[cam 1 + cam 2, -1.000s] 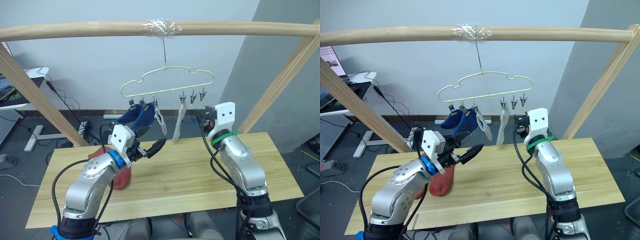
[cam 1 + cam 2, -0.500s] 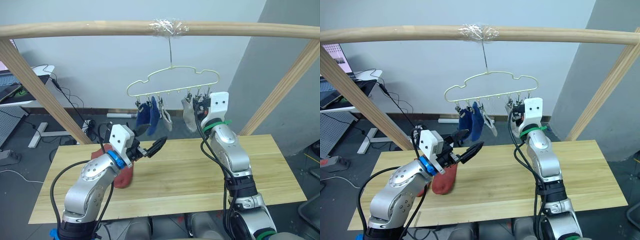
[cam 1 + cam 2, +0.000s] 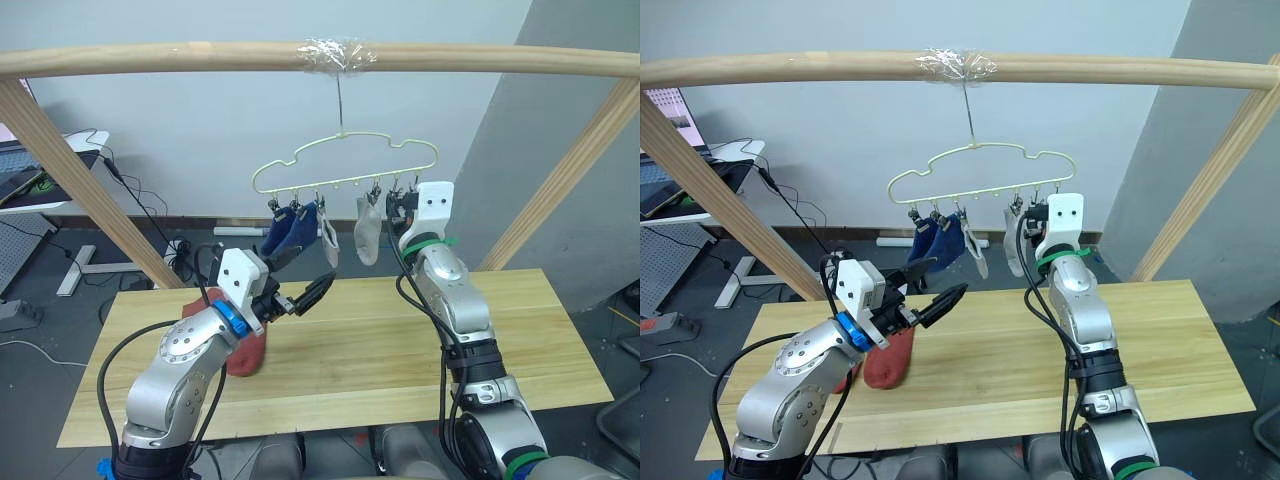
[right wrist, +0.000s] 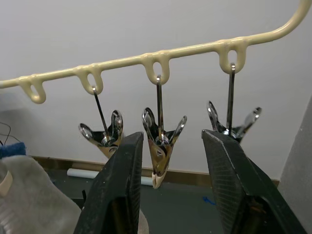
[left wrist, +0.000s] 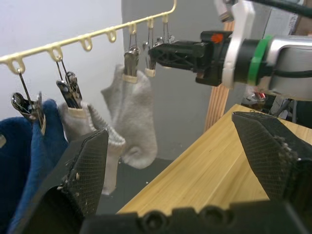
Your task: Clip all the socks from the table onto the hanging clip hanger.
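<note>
The pale clip hanger [image 3: 344, 158] hangs from the pole by its hook. Two blue socks [image 3: 290, 230] and two light grey socks [image 3: 367, 232] are clipped to it. A rust-red sock [image 3: 246, 351] lies on the table [image 3: 400, 350], partly hidden under my left arm. My left gripper [image 3: 306, 272] is open and empty, just below the blue socks. My right gripper [image 4: 168, 180] is open at the hanger's right end, its fingers [image 4: 123, 195] on either side of an empty metal clip [image 4: 161, 141]. The nearest grey sock [image 4: 34, 209] hangs beside it.
A thick wooden pole frame [image 3: 200, 58] carries the hanger, with slanted legs [image 3: 90, 190] on the left and on the right [image 3: 560, 170]. A white desk [image 3: 40, 180] and floor cables lie beyond the table's far left.
My right gripper has moved a short way across to the hanger's right clips. The hanging socks have swung. The left arm has stayed where it was. The camera shifted slightly.
</note>
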Tool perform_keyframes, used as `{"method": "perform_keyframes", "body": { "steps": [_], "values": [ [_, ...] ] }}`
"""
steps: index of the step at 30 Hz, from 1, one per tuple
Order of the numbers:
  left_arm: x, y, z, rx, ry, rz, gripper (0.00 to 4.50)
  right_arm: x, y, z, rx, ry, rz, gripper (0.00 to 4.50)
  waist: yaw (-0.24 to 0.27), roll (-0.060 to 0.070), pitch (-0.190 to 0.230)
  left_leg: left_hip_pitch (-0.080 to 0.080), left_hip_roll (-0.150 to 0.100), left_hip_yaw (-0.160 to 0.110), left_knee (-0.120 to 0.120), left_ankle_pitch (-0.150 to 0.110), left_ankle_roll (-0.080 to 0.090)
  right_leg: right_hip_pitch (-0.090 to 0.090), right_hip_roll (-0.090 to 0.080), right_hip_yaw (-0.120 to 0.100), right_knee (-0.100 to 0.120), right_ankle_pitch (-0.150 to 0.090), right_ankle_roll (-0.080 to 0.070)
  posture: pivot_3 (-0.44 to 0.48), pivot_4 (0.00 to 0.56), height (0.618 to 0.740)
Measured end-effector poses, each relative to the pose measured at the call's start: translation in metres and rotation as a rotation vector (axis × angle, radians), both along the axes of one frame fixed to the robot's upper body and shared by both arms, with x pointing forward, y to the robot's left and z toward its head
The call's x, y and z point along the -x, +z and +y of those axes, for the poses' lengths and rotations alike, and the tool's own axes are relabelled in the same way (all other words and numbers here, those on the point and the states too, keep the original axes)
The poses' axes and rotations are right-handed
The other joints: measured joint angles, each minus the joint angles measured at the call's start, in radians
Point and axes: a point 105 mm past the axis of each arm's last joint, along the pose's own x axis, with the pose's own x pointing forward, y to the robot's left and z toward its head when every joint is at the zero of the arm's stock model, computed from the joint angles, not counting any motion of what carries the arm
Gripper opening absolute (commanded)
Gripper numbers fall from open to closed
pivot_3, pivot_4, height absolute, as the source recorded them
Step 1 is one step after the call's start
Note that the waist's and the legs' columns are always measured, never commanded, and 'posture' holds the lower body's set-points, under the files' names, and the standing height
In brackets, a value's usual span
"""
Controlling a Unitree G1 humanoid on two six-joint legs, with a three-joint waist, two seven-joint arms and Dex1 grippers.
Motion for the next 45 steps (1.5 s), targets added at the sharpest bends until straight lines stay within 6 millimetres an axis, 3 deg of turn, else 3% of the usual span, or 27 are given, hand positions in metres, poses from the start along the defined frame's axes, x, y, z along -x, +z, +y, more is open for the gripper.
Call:
{"method": "perform_keyframes", "body": {
  "steps": [13,29,37,42,45],
  "values": [
    [0.0,0.001,0.001,0.0,0.014,0.0,4.5,-0.013,0.009,0.009,-0.029,0.007,-0.025,1.97,0.002,0.0,0.0,0.0,0.0,0.0,0.0,0.0,0.0,0.0,0.0,0.0,0.0,0.001,-0.002,0.033,0.121,0.74],
    [0.0,0.0,0.001,-0.004,0.018,0.011,4.5,-0.016,0.005,0.024,-0.062,0.059,0.003,1.97,0.003,0.0,0.0,0.0,0.0,0.0,0.0,0.0,0.0,0.0,0.0,0.0,0.001,0.001,-0.003,0.034,0.127,0.74],
    [0.0,0.0,0.001,-0.004,0.022,0.011,4.5,-0.017,0.005,0.019,-0.065,0.053,-0.002,0.1,0.003,0.0,0.0,0.0,0.0,0.0,0.0,0.0,0.0,0.0,0.0,0.0,0.001,0.001,-0.002,0.032,0.129,0.74],
    [-0.002,-0.003,0.003,-0.024,0.045,0.014,4.5,-0.017,0.004,0.015,-0.065,0.064,0.017,0.03,0.004,0.0,0.0,0.0,0.0,0.0,0.0,0.0,0.0,0.0,0.0,0.0,0.001,0.001,-0.002,0.018,0.139,0.74],
    [-0.009,-0.023,0.016,-0.127,0.122,0.067,4.5,-0.015,0.007,0.009,-0.049,0.121,0.072,0.03,0.005,0.001,0.001,0.0,0.0,0.0,0.0,0.0,0.0,0.0,0.0,0.0,0.0,0.001,-0.002,0.002,0.147,0.74]
  ]
}}
